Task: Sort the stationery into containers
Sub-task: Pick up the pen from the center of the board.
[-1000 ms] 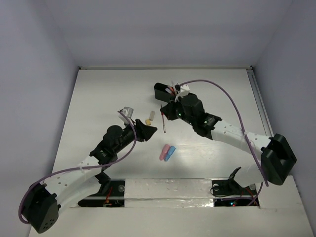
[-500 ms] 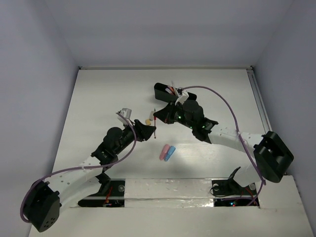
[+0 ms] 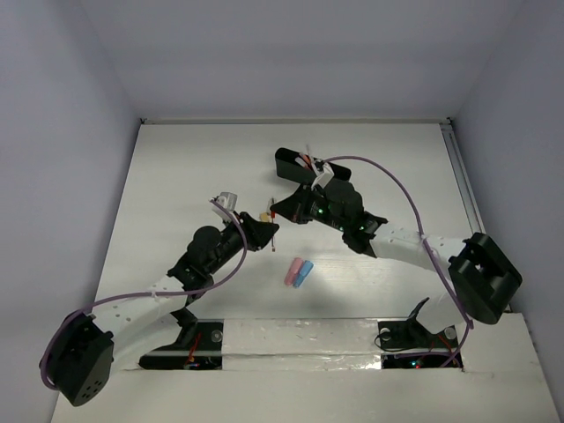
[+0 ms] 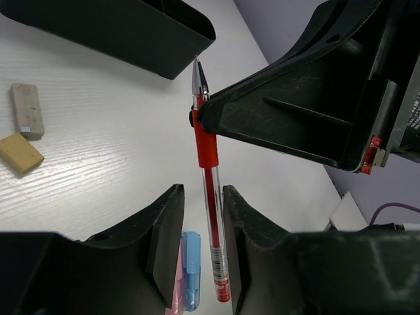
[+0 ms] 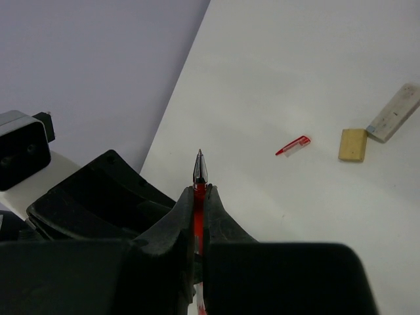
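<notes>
Left fingers [image 3: 254, 234], top view: mid-bench [image 3: 176, 176], aimed up-right at the right fingers [image 3: 287, 210], tips close together. Red pen [image 3: 275, 236] stands between the two. Black tray [image 3: 291, 164] lies just behind the right fingers, with pens in it. Pink capsule [image 3: 290, 274] and blue capsule [image 3: 305, 270] lie side by side, touching, nearer the arm bases. Tan eraser [image 3: 264, 216] is just left of the pen's far end.

Left wrist view: left fingers [image 4: 167, 230] are parted, the gap a little wider than the pen. Red pen [image 4: 209, 151] runs through that gap unclamped; cannot tell whether it brushes one finger. Right fingers [image 4: 295, 111] pinch it at the red grip section, writing tip toward the black tray [image 4: 118, 29]. White eraser [image 4: 26, 108] and tan eraser [image 4: 20, 153] lie just beside each other on the bench, well left of the pen. Blue capsule [image 4: 191, 269] and an edge of the pink capsule [image 4: 176, 303] show below, between the fingers.

Right wrist view: right fingers [image 5: 220, 216] are closed tight on the red pen [image 5: 199, 172], only its tip section protruding. Left fingers [image 5: 98, 190] sit just left. Red cap [image 5: 293, 146] lies alone on the bench, near the tan eraser [image 5: 353, 144] and white eraser [image 5: 394, 113].
</notes>
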Robot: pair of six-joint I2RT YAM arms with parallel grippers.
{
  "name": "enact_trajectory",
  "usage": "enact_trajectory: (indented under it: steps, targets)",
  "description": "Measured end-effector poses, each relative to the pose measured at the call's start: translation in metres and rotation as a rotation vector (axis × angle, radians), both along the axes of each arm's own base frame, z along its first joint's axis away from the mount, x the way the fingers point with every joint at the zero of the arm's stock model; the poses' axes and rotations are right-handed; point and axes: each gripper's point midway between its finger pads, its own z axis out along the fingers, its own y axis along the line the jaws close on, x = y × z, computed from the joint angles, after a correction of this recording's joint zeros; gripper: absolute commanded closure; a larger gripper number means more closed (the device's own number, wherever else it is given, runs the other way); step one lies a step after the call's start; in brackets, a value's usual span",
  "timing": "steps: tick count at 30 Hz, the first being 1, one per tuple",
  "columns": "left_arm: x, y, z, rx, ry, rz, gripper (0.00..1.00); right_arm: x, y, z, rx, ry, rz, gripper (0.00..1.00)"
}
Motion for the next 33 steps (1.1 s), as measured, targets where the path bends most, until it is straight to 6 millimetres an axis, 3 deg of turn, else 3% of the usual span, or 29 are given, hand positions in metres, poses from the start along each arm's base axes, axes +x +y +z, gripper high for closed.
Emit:
enact_trajectory:
  steps: [7, 12, 15, 19, 21, 22, 26, 31, 33]
  targets:
    - [-0.001, -0.002, -0.003, 0.001, 0.008, -0.013, 1.0, -0.003, 0.004, -0.004, 0.01, 0.017, 0.023, 1.0]
    - [-0.001, 0.0, -0.004, 0.007, 0.013, -0.007, 0.94, -0.002, 0.005, -0.006, 0.02, 0.026, 0.032, 1.0]
    - [-0.001, 0.001, -0.003, 0.006, 0.012, -0.005, 1.0, -0.003, 0.006, -0.005, 0.033, 0.03, 0.037, 1.0]
    - [-0.002, 0.0, -0.002, 0.005, 0.012, -0.009, 1.0, -0.003, 0.006, -0.004, 0.037, 0.03, 0.038, 1.0]
    - [-0.002, 0.0, -0.003, 0.008, 0.014, -0.009, 1.0, -0.004, 0.006, -0.004, 0.036, 0.03, 0.038, 0.87]
    - [-0.002, 0.001, -0.002, 0.011, 0.014, -0.008, 1.0, -0.004, 0.006, -0.004, 0.035, 0.031, 0.038, 0.71]
    - [-0.001, 0.008, 0.006, 0.048, 0.01, 0.021, 1.0, -0.005, 0.004, -0.006, 0.018, 0.027, 0.04, 0.46]
    - [-0.005, 0.028, 0.038, 0.065, -0.027, 0.088, 1.0, -0.01, -0.003, 0.005, -0.011, -0.013, 0.045, 0.46]
    - [-0.007, 0.037, 0.056, 0.053, -0.051, 0.122, 1.0, -0.013, -0.007, 0.01, -0.023, -0.032, 0.049, 0.55]
